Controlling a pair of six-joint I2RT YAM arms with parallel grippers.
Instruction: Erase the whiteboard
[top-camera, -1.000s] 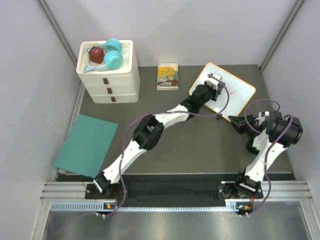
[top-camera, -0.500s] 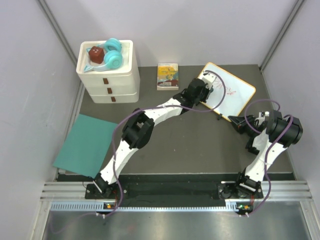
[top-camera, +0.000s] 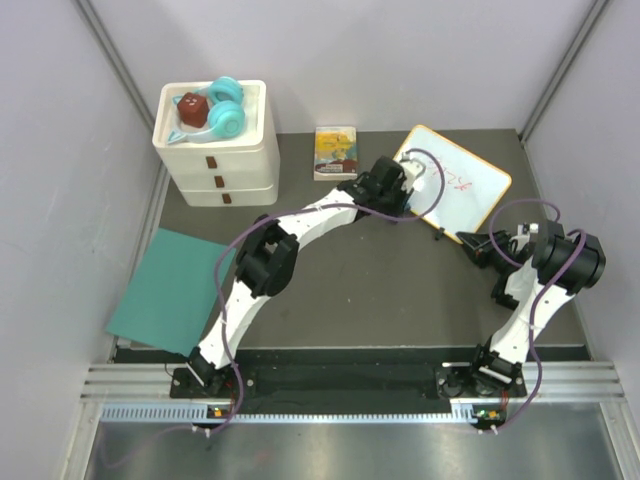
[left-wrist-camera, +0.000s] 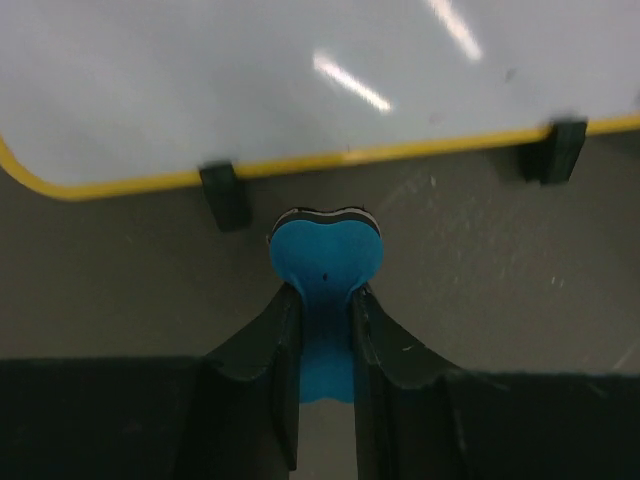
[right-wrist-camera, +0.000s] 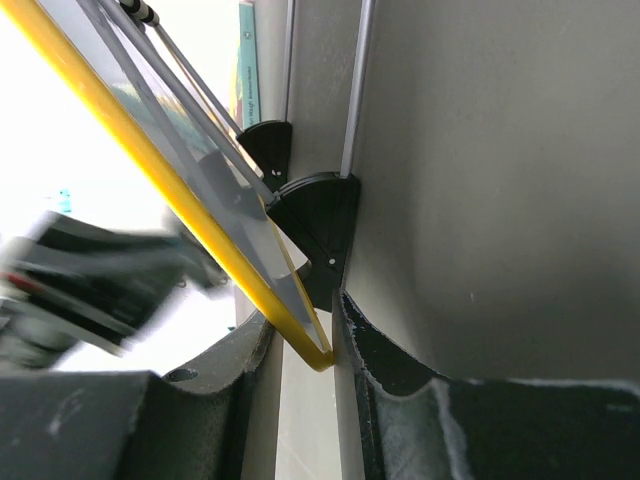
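Note:
The whiteboard (top-camera: 478, 190), white with a yellow frame and red scribbles, lies at the back right. My left gripper (top-camera: 412, 183) is at its left edge, shut on a blue eraser (left-wrist-camera: 325, 255). In the left wrist view the eraser hovers over the grey table just in front of the board (left-wrist-camera: 300, 80), between two black feet. My right gripper (top-camera: 476, 243) is shut on the board's near corner. The right wrist view shows the yellow frame (right-wrist-camera: 180, 190) pinched between the jaws of the right gripper (right-wrist-camera: 308, 322).
A white drawer unit (top-camera: 222, 160) with teal headphones (top-camera: 224, 110) and a red object stands at the back left. A small yellow picture book (top-camera: 335, 152) lies beside the board. A teal sheet (top-camera: 170, 290) lies at the left. Walls close in the left, back and right sides.
My left arm has swept from the middle of the board to its left edge and off the surface, uncovering the red scribbles. The right arm has not moved.

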